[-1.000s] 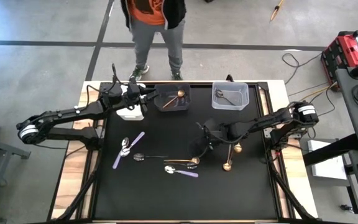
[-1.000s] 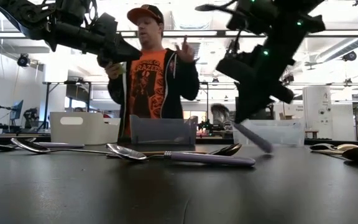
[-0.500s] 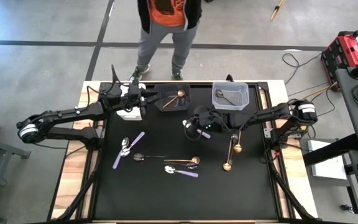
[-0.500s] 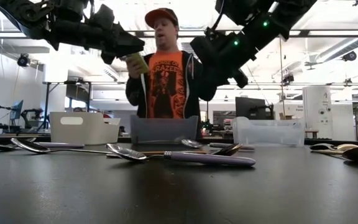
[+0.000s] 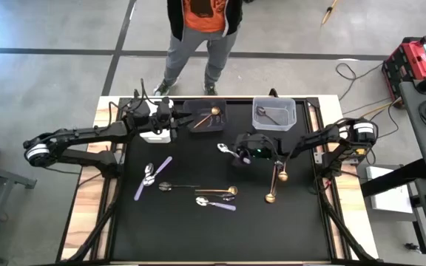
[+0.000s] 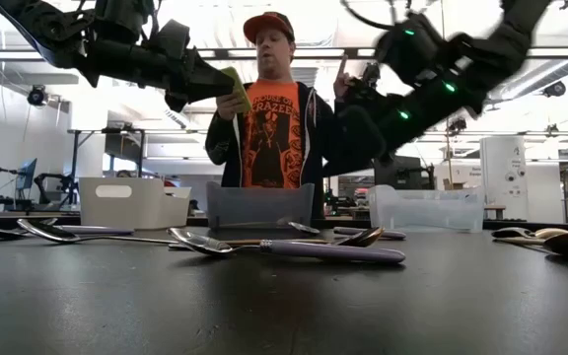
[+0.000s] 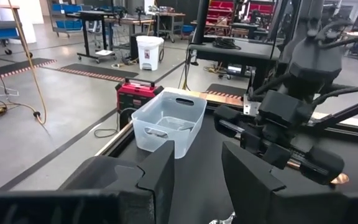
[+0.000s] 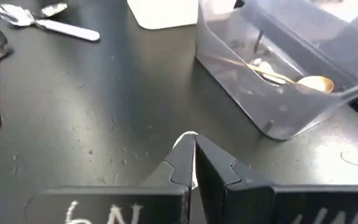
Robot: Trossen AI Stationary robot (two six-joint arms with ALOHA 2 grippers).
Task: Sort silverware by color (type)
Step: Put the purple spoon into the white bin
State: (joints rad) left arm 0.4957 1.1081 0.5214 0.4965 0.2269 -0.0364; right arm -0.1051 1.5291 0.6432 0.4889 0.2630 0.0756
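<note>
— Silverware first: where does it lie?

— Mostly loose on the matte black table (image 5: 302, 222). Toward the left edge, a lilac-handled spoon (image 5: 154, 177) lies slantwise, just beside another lilac-handled spoon (image 5: 148, 175). Around the middle are a slim dark spoon (image 5: 174, 186) and a gold spoon (image 5: 218, 191). A third lilac spoon (image 5: 217, 203) lies nearer the front edge. Toward the right edge lies a pair of long gold spoons (image 5: 271, 193).

— Any in the air?

— None. The right gripper (image 5: 230, 150), above the middle of the table, is shut and empty over a shiny spoon (image 5: 222, 148) lying there. Its polished bowl shows past the fingertips.

— And the other pincer?

— The left gripper (image 5: 174, 118) hangs over the far edge with its fingers parted and nothing between them.

— What stands around?

— Three small rectangular bins stand along the far edge. The white bin (image 5: 156, 135) is largely covered by the left arm. The dark bin (image 5: 205, 124) holds a copper-gold spoon (image 5: 214, 112). The clear bin (image 5: 291, 111) is see-through plastic and holds a grey utensil (image 5: 267, 114).

— Anyone nearby?

— A person (image 5: 198, 29) in an orange shirt stands just beyond the far edge.
</note>
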